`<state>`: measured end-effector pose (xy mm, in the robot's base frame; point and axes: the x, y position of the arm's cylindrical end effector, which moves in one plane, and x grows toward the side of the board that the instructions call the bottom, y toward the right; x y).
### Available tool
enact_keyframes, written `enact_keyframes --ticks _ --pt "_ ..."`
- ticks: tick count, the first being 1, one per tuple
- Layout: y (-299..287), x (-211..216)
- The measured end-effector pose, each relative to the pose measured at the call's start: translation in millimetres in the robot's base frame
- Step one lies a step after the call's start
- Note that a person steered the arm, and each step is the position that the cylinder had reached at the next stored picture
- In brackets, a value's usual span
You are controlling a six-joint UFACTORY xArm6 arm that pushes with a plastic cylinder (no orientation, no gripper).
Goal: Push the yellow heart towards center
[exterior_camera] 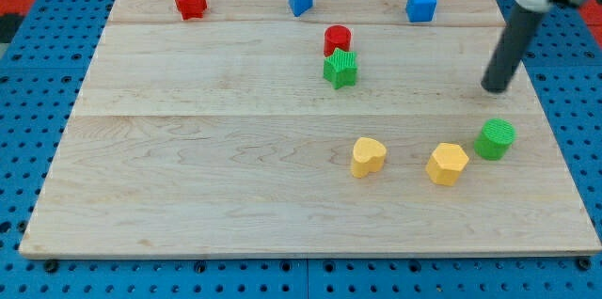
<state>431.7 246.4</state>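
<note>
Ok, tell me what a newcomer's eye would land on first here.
The dark rod coming down from the view's top right, my tip moving fast over bare board above the green cylinder. Then the yellow heart and yellow hexagonal block, side by side but apart, below centre at the view's right.

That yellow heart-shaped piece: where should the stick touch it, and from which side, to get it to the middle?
Probably its lower-right side. The yellow heart lies below and right of the board's centre, so pushing up-left suits. My tip is up right, apart, and must first pass round the yellow hexagon.
</note>
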Motion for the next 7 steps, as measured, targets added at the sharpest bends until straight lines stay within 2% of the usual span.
enact_keyframes --ticks 1,2,3,4,5,6,7 --pt "65 46" --pt "51 135" --pt "-65 166" --pt "-117 113" --pt "-158 87" --pt "-270 87" --pt "-306 71"
